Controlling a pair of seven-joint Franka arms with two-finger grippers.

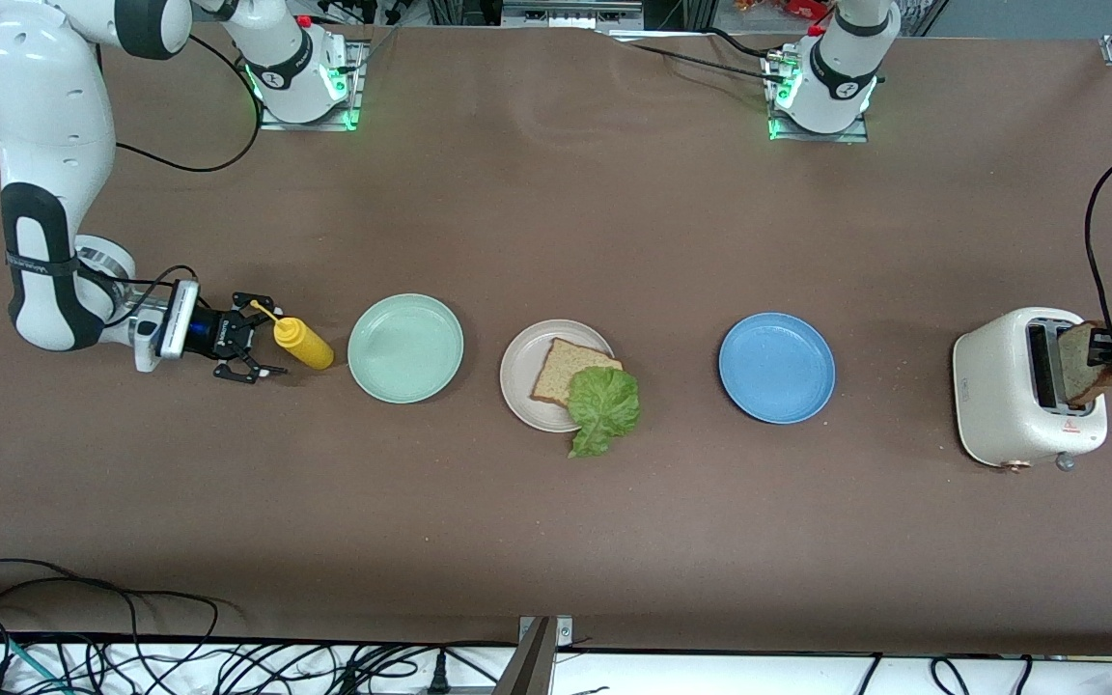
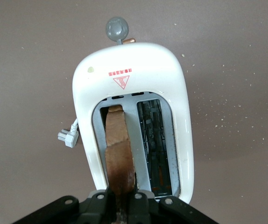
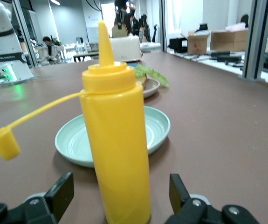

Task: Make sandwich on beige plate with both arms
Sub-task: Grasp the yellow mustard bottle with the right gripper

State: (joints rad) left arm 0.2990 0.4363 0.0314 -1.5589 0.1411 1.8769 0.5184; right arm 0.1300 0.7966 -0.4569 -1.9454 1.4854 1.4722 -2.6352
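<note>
The beige plate (image 1: 523,367) sits mid-table with one brown bread slice (image 1: 570,369) on it. A green lettuce leaf (image 1: 604,403) lies on that slice and hangs over the rim toward the front camera. At the left arm's end of the table, my left gripper (image 1: 1111,349) (image 2: 121,205) is shut on a second bread slice (image 1: 1085,363) (image 2: 117,149). That slice stands on edge, partly in a slot of the white toaster (image 1: 1005,386) (image 2: 134,74). My right gripper (image 1: 262,338) (image 3: 121,193) is open around an upright yellow squeeze bottle (image 1: 303,343) (image 3: 115,140), with gaps on both sides.
A mint-green plate (image 1: 405,347) (image 3: 157,126) lies between the bottle and the beige plate. A blue plate (image 1: 776,367) lies between the beige plate and the toaster. The bottle's cap (image 3: 3,142) hangs open on its tether. The toaster's cord and plug (image 2: 68,137) lie beside it.
</note>
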